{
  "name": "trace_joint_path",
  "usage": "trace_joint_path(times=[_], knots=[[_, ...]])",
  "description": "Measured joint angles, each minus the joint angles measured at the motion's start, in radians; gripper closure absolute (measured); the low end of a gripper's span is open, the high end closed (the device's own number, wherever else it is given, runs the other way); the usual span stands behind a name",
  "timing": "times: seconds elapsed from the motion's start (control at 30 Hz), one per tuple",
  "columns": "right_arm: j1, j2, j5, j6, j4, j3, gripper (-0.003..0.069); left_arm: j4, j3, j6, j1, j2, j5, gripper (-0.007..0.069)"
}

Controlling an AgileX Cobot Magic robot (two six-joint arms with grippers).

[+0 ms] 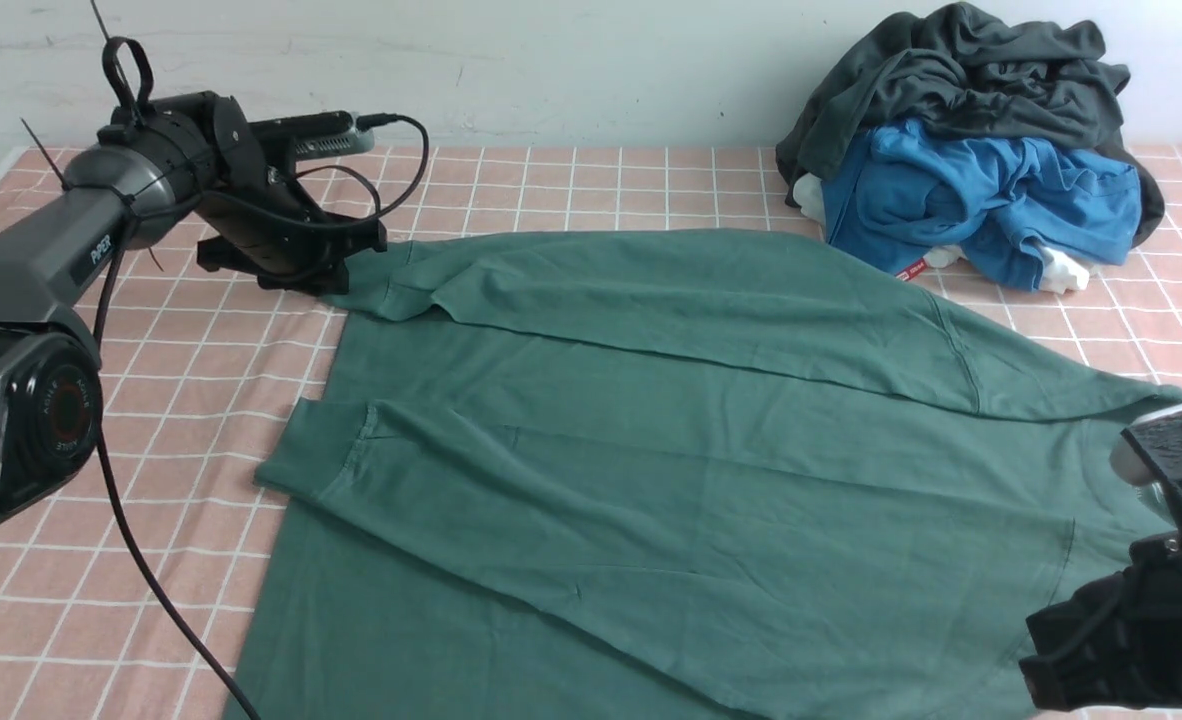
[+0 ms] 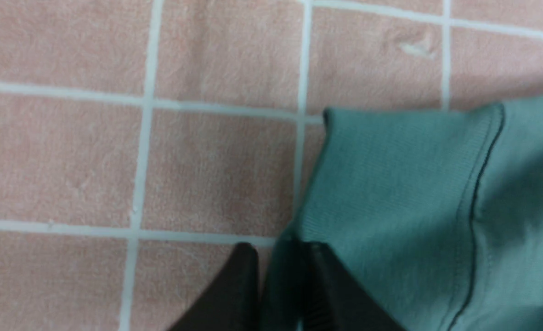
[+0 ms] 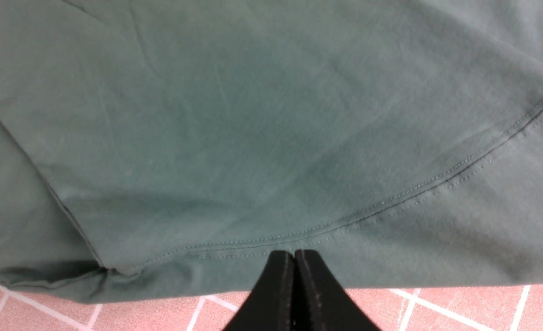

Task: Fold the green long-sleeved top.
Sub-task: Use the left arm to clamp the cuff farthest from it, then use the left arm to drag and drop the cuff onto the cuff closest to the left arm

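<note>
The green long-sleeved top (image 1: pixel 651 420) lies spread across the pink checked cloth, with both sleeves folded in over the body. One ribbed cuff (image 1: pixel 316 450) rests at the left edge. The other cuff (image 2: pixel 391 174) lies at the far left corner, and my left gripper (image 1: pixel 351 265) (image 2: pixel 280 250) is down on it with its fingers still closing at the cuff's edge. At the near right, my right gripper (image 1: pixel 1051 670) (image 3: pixel 294 253) is shut with nothing in it, just over the top (image 3: pixel 253 115) beside a curved seam near the garment's edge.
A heap of clothes sits at the far right by the wall: a dark charcoal garment (image 1: pixel 961 70) over a bright blue one (image 1: pixel 971 190). The pink checked cloth (image 1: pixel 151 400) shows bare on the left. My left arm's cable (image 1: pixel 151 570) trails over it.
</note>
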Motion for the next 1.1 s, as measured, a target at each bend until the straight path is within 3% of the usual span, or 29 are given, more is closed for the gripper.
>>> trace_joint_path(times=[0.03,0.1,0.3,0.53,0.57,0.73,0.77,0.9,1.1], knots=[[0.0,0.0,0.0,0.0,0.0,0.0,0.0673,-0.012,-0.019,0.032,0.001,0.001,0.052,0.0587],[0.0,0.0,0.0,0.0,0.0,0.0,0.0673,-0.021,-0.039,0.064,0.001,0.0,0.125,0.0608],[0.0,0.0,0.005,0.0,0.0,0.0,0.0673,-0.031,-0.031,0.123,-0.003,-0.162,0.354,0.0618],[0.0,-0.027,0.04,0.0,0.0,0.0,0.0673,-0.002,0.453,0.189,-0.022,-0.575,0.365,0.0618],[0.0,-0.042,0.043,0.0,0.0,0.0,0.0673,-0.002,0.596,0.193,-0.022,-0.66,0.359,0.0618],[0.0,-0.072,0.041,0.0,0.0,0.0,0.0673,-0.004,0.902,0.207,-0.025,-0.821,0.227,0.0617],[0.0,-0.075,0.039,0.0,0.001,0.0,0.0673,-0.001,1.009,0.226,-0.026,-0.847,0.191,0.0608],[0.0,-0.075,0.038,0.0,0.001,0.0,0.0673,0.047,1.099,0.244,-0.026,-0.85,0.175,0.0545],[0.0,-0.075,0.038,-0.005,0.035,0.0,0.0673,0.081,1.117,0.244,-0.031,-0.914,0.218,0.0252]])
